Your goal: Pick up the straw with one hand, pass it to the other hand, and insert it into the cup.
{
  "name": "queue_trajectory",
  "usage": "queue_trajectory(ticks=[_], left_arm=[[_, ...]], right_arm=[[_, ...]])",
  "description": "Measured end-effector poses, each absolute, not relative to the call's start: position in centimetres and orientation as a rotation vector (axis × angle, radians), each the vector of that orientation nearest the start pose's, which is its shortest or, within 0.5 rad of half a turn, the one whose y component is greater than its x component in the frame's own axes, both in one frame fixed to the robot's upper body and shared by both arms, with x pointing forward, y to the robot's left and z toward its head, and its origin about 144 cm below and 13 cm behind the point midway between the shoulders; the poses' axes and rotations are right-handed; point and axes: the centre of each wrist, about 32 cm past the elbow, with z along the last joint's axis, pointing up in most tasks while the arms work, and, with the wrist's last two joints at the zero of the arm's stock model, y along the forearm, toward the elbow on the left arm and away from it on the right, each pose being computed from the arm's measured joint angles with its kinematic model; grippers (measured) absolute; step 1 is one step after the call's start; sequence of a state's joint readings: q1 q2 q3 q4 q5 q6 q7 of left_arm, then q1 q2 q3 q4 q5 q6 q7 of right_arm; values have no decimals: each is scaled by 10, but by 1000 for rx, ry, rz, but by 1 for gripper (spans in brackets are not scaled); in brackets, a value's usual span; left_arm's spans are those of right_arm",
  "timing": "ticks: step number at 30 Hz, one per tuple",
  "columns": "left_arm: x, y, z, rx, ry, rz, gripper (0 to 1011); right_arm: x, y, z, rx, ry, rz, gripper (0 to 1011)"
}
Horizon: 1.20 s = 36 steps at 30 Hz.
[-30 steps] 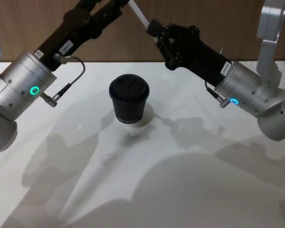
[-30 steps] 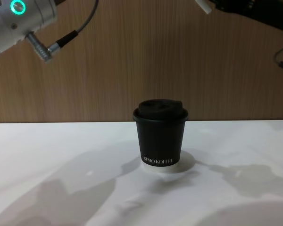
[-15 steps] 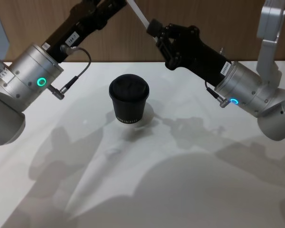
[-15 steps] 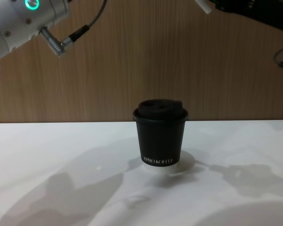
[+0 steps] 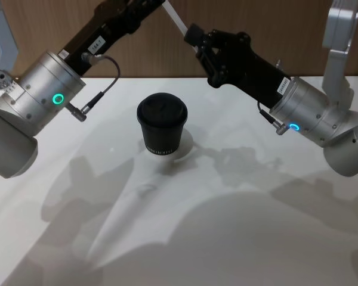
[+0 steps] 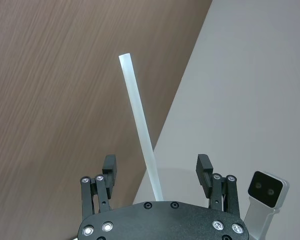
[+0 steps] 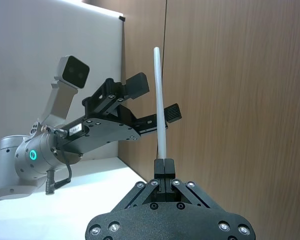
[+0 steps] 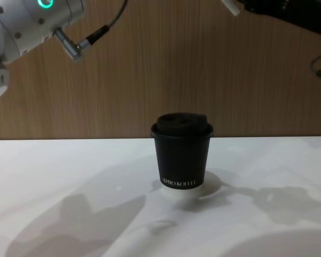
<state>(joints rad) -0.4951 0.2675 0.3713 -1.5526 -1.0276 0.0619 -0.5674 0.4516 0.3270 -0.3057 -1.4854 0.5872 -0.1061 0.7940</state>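
Cup (image 5: 161,126): upright, lid on;
Straw (image 5: 176,18): high above the cup, outside it;
Right gripper (image 7: 163,165): clamped on straw's end;
Left gripper (image 6: 156,164): spread wide, flanking the straw.

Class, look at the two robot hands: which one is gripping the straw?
The right hand: its fingers are shut on the straw at its end. The left hand is open, with its fingers spread either side of the straw.

White straw (image 7: 160,102) aloft, tilted, one end pinched in R gripper (image 7: 164,161), blk lidded cup (image 5: 161,128) upright below
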Motion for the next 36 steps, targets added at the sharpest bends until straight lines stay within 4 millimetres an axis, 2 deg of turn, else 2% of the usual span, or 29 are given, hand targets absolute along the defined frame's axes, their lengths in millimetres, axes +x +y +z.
queue_trajectory(ticks=[19, 22, 28, 29, 32, 34, 36], left_arm=[[558, 189, 1303, -647, 152, 485, 996], [558, 188, 1303, -647, 151, 484, 956], [560, 186, 1304, -646, 149, 483, 783], [560, 186, 1304, -646, 149, 483, 783], [561, 186, 1305, -645, 148, 483, 656], [561, 185, 1305, -645, 147, 484, 644], [561, 185, 1305, -644, 146, 485, 539]], right_arm=[[560, -239, 1272, 317, -241, -490, 3], [560, -239, 1272, 317, -241, -490, 2], [560, -239, 1272, 317, -241, -490, 3], [560, -239, 1272, 317, -241, -490, 3], [560, -239, 1272, 317, -241, -490, 2], [560, -239, 1272, 318, -241, -490, 2], [560, -239, 1272, 317, -241, -490, 2]])
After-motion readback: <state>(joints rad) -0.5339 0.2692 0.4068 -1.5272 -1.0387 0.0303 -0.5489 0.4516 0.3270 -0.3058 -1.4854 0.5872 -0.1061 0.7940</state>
